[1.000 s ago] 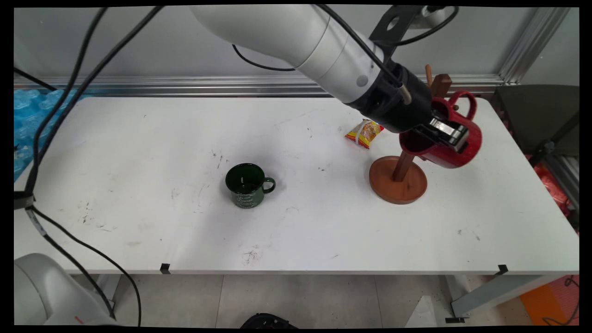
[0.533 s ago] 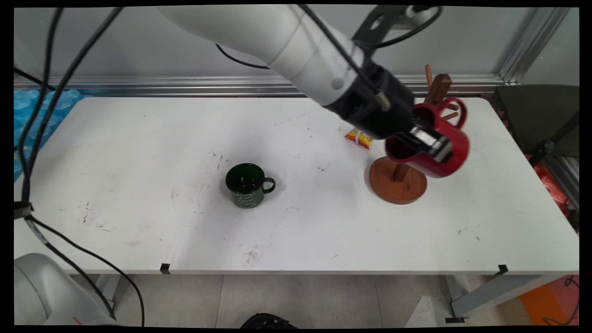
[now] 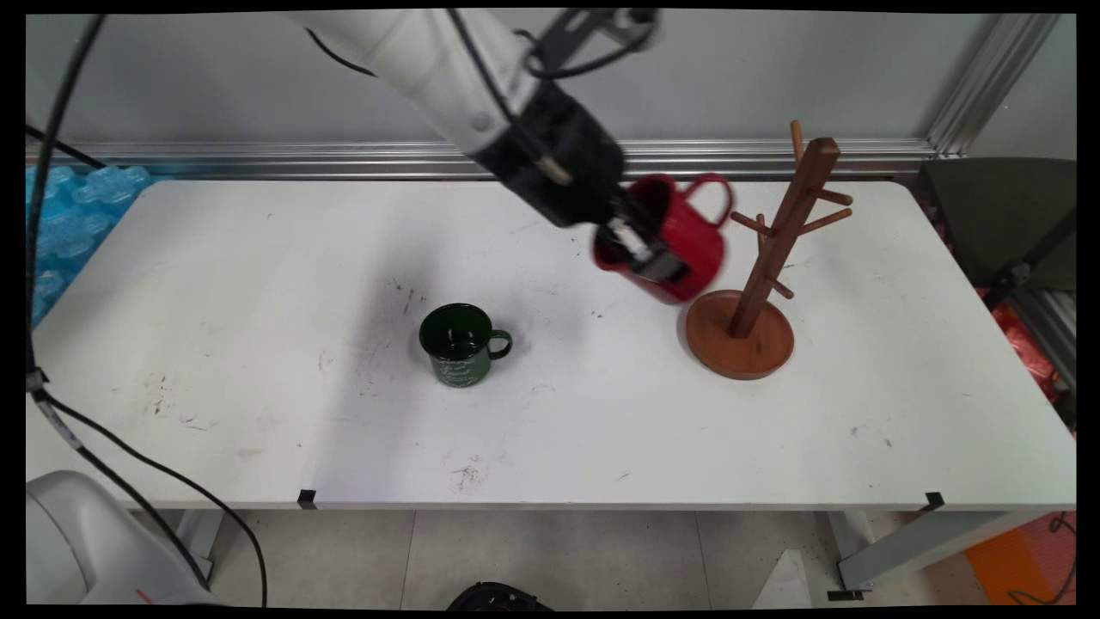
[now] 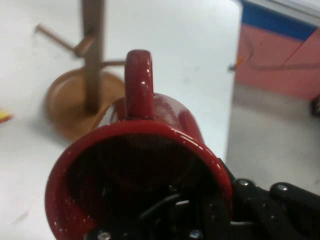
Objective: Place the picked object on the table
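Mug in mid-air: the red mug [image 3: 679, 245] hangs tilted above the white table [image 3: 258, 258], clamped in the arm's black end effector [image 3: 640, 254], just left of the wooden mug tree [image 3: 778, 249] and clear of its pegs. You can see in the hand view how the grip is made: one finger sits inside the mug's mouth and the other presses the outer wall, so the end effector is closed on the rim, with the mug's handle [image 4: 138, 82] pointing away from the camera toward the tree's post and round base.

As far as you can judge from these views, the mug is off the tree and off the table, resting on nothing; no peg carries anything. Setting it down anywhere is not yet done.

On the table, a dark green mug [image 3: 462, 344] stands upright near the middle, handle to the picture's right, well apart from the held mug. A sliver of a yellow packet [image 4: 4, 116] shows at the left edge of the hand view, beside the tree's base; in the main view it is hidden behind the red mug.
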Robot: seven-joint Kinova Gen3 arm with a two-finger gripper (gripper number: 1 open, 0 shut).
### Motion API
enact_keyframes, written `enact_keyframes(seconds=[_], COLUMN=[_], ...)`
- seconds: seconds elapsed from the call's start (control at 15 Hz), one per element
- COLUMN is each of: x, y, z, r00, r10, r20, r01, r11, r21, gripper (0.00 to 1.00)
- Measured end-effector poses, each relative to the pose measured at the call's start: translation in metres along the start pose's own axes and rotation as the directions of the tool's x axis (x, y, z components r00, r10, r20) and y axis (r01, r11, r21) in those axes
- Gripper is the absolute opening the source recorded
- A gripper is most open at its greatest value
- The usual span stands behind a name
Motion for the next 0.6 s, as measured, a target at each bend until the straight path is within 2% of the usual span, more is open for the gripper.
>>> enact_keyframes(seconds=[0.27,0.6], x=[-0.012,-0.016], y=[-0.033,-0.075], z=[-0.023,-0.026], r00=[0.996,0.98], r10=[0.038,0.048], r20=[0.081,0.192], r01=[-0.045,-0.087], r11=[0.996,0.976], r21=[0.081,0.201], gripper=[0.0,0.0])
